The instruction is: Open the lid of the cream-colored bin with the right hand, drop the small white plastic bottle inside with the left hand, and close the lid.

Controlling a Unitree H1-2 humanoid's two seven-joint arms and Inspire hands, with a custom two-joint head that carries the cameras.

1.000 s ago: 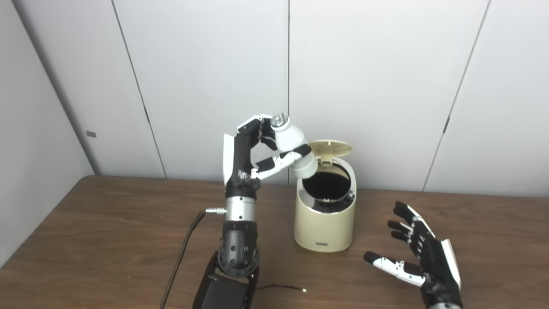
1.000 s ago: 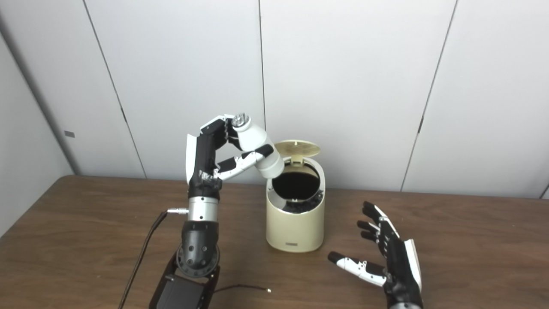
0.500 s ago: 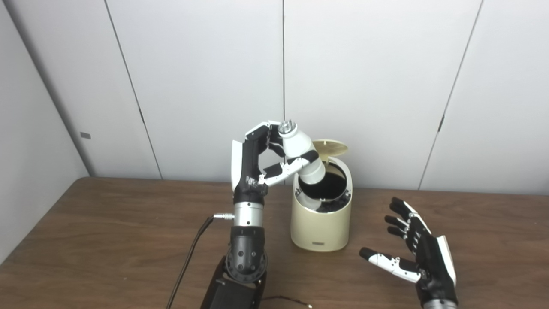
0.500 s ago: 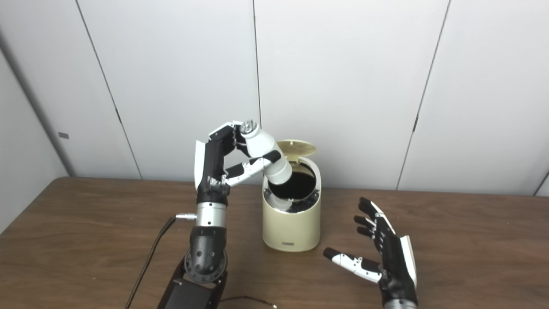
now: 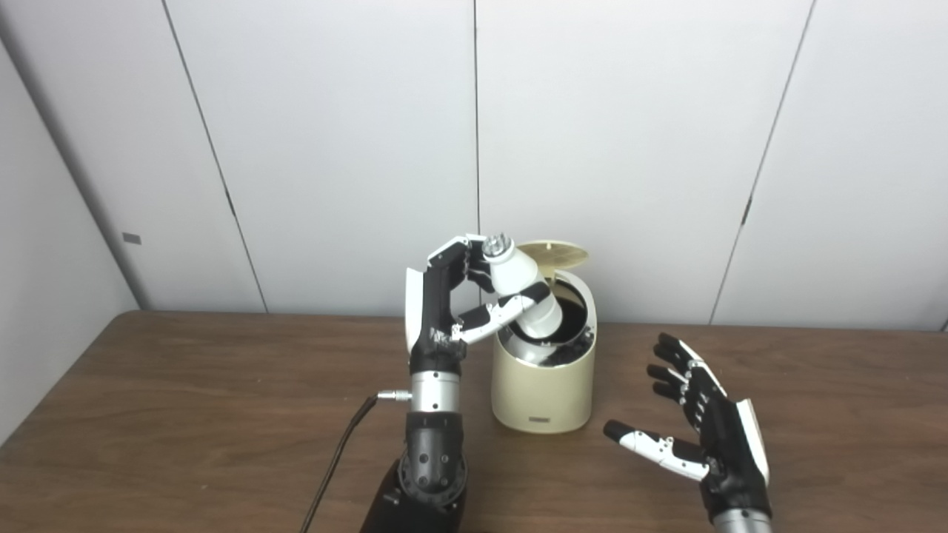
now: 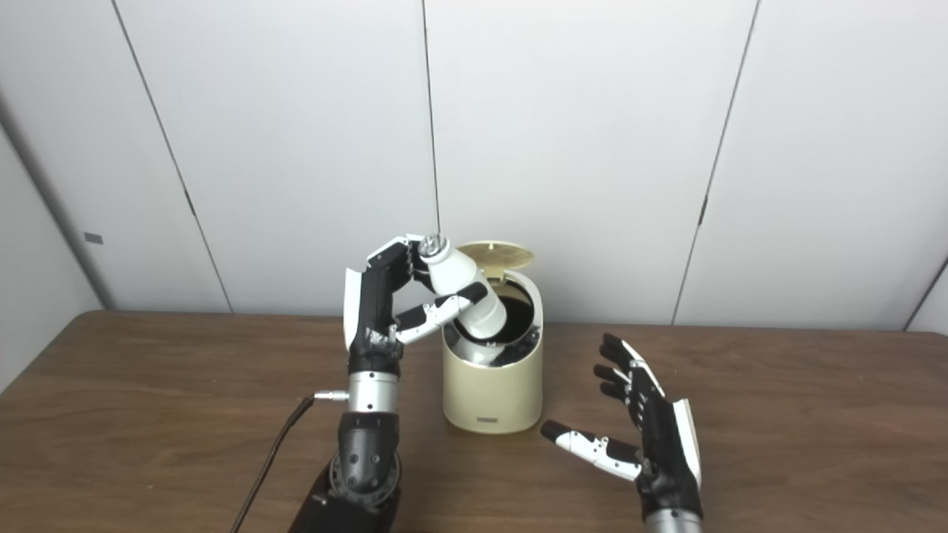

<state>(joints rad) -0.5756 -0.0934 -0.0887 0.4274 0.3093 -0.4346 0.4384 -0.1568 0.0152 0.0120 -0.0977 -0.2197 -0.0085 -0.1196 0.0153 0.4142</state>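
Left of centre: black cable [image 5: 337, 459] trails down the bench [image 5: 185, 414] beside my left arm. My left robot hand [image 5: 452, 296] pinches the white bottle [image 5: 522, 292], tilted, cap up-left, base dipped into the bin's mouth. Centre: cream bin [image 5: 544, 377] stands on the bench, lid [image 5: 555, 254] flipped up at the back. Lower right: my right robot hand [image 5: 703, 437] is spread, holding nothing, just beside the bin, not touching it.
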